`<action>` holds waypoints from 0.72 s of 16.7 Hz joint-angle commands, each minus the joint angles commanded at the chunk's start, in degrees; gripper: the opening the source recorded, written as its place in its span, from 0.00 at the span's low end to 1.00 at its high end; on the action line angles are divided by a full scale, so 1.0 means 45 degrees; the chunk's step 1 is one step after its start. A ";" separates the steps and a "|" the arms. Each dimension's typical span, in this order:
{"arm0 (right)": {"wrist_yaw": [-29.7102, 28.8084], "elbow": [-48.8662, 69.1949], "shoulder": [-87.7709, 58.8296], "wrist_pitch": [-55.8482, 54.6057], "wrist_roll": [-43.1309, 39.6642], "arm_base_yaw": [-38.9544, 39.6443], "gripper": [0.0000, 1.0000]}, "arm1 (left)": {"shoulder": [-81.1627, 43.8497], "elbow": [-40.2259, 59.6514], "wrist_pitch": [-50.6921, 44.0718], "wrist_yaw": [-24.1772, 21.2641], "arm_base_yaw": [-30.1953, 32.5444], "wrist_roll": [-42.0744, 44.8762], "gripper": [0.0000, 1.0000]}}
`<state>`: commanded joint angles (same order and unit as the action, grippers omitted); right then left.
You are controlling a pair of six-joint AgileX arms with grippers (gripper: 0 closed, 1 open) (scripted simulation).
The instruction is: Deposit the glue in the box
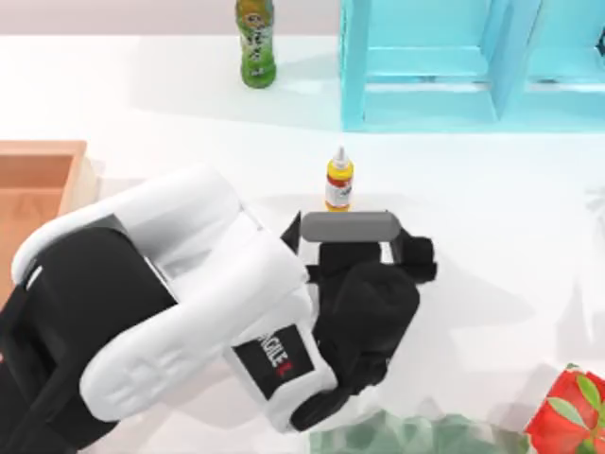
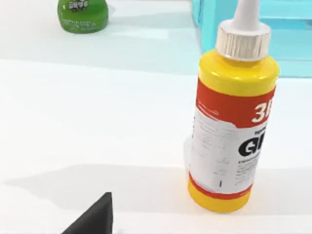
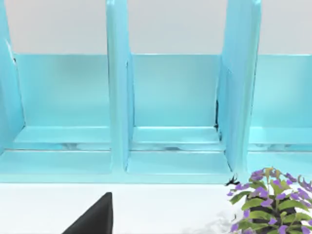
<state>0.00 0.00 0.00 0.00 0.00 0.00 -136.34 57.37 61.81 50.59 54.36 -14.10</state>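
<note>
A green drink bottle [image 1: 255,43] stands left of the cyan shelf unit [image 1: 454,71]; purple-flowered plant [image 3: 273,202] nearby.

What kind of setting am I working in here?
Probably a rendered tabletop test scene, not a real room: a plain white table carrying unrelated props, namely a cyan blue shelf unit, a green drink bottle and a small yellow glue bottle.

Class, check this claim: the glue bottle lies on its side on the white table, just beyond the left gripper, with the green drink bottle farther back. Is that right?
Not quite. The glue stands upright, nozzle up, as the left wrist view shows. The rest holds: it is just beyond the left gripper, with the green drink bottle farther back.
</note>
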 joint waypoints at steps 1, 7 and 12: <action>0.0000 0.0000 0.0000 0.0000 0.0000 0.0000 1.00 | -0.0271 0.0358 -0.0015 -0.0123 -0.0115 0.0077 1.00; 0.0000 0.0000 0.0000 0.0000 0.0000 0.0000 1.00 | -0.1461 0.2635 -0.0850 -0.1404 -0.1343 0.0521 1.00; 0.0000 0.0000 0.0000 0.0000 0.0000 0.0000 1.00 | -0.1571 0.3138 -0.1139 -0.1883 -0.1841 0.0654 1.00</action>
<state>0.00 0.00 0.00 0.00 0.00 0.00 -143.41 71.49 56.68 42.11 46.07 -11.16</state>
